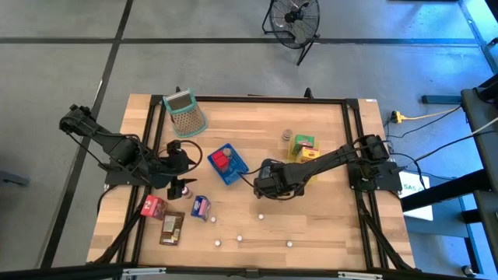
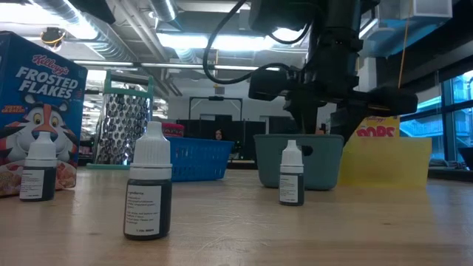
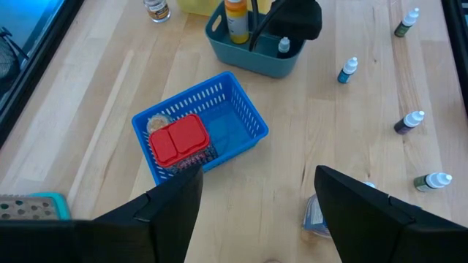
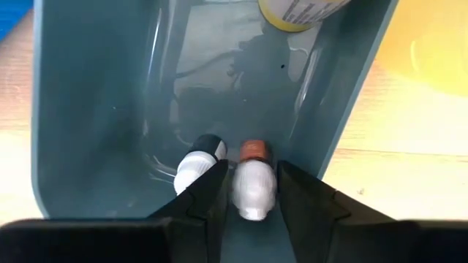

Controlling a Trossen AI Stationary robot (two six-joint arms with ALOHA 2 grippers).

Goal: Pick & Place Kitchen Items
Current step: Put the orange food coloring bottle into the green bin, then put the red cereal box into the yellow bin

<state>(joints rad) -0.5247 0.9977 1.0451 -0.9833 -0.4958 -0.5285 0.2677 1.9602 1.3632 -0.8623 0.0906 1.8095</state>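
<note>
The right gripper point(image 4: 252, 193) reaches down inside the teal tray point(image 4: 88, 109), its fingers narrowly parted around a small white-capped bottle point(image 4: 254, 186). Whether they grip it cannot be told. A second small bottle point(image 4: 196, 166) lies touching it on one side, and a yellow bottle point(image 4: 300, 11) stands farther in. To release cleanly, the fingers should likely spread gently and lift straight up, clear of the tray wall. The left gripper point(image 3: 256, 197) waits, fingers wide, near the blue basket point(image 3: 234, 124).

Two baskets, blue point(image 3: 241, 124) and teal point(image 3: 256, 58), and five loose dropper bottles point(image 3: 409, 122).
</note>
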